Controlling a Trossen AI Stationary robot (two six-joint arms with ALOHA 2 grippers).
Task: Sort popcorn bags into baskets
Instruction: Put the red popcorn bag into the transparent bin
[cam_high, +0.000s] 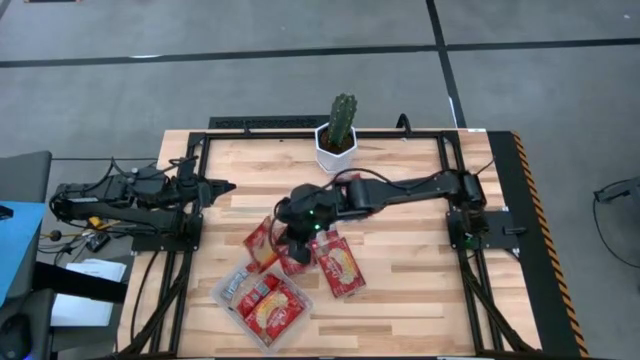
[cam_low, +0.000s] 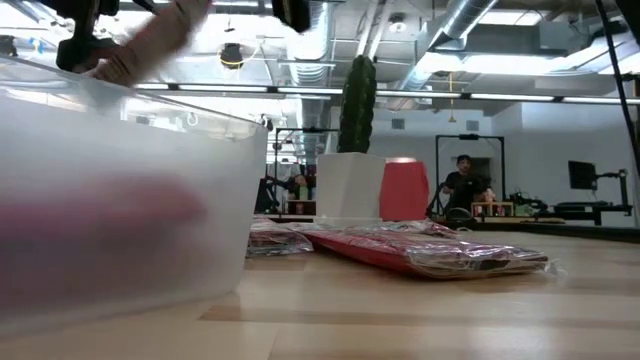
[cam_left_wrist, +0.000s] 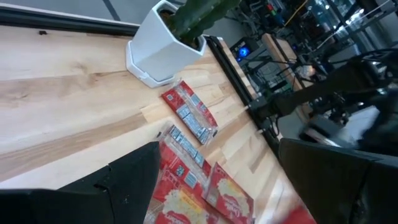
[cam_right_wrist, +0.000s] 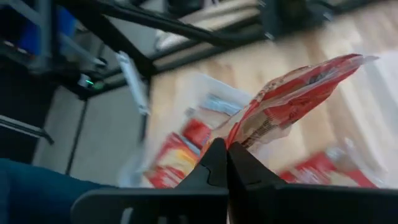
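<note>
The wooden desk (cam_high: 400, 290) carries a clear basket (cam_high: 228, 290) near its front edge, with red popcorn bags (cam_high: 272, 308) inside and more lying just beside it. The right hand (cam_right_wrist: 227, 163), over mid-desk, is clamped on the edge of one popcorn bag (cam_right_wrist: 292, 99). The left hand (cam_left_wrist: 211, 186) waits at the desk's left side, fingers spread wide.

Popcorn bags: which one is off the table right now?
The bag pinched in the shut right gripper; the rest lie on the table or in the clear tray.
</note>
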